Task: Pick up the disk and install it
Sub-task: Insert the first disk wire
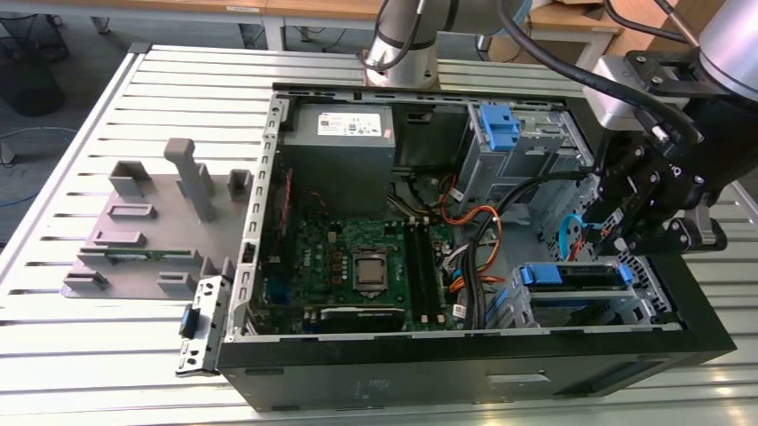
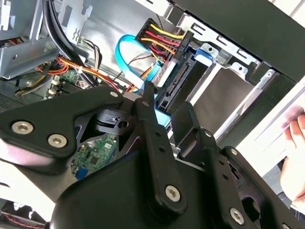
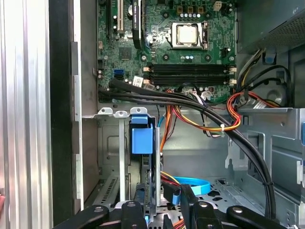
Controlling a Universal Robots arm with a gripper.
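Note:
The disk (image 1: 571, 275), a drive in a blue carrier frame, sits in the drive cage at the case's front corner, on the exterior view's right. In the first wrist view it stands edge-on with its blue tab (image 3: 142, 136) up in the cage. My gripper (image 1: 606, 238) hangs just above that cage. In both wrist views its black fingers (image 3: 137, 206) stand a little apart, one on each side of the disk's near end (image 2: 177, 78), with the gripper (image 2: 167, 102) open and not clamping it. A blue data cable (image 2: 125, 57) and coloured power wires run beside the disk.
The open computer case (image 1: 474, 359) lies on a slotted metal table. Motherboard (image 1: 355, 266), grey power-supply box (image 1: 341, 133) and a second blue carrier (image 1: 499, 126) lie inside. A grey stand with posts (image 1: 154, 222) is on the exterior view's left. A hand (image 2: 295, 143) shows beyond the case wall.

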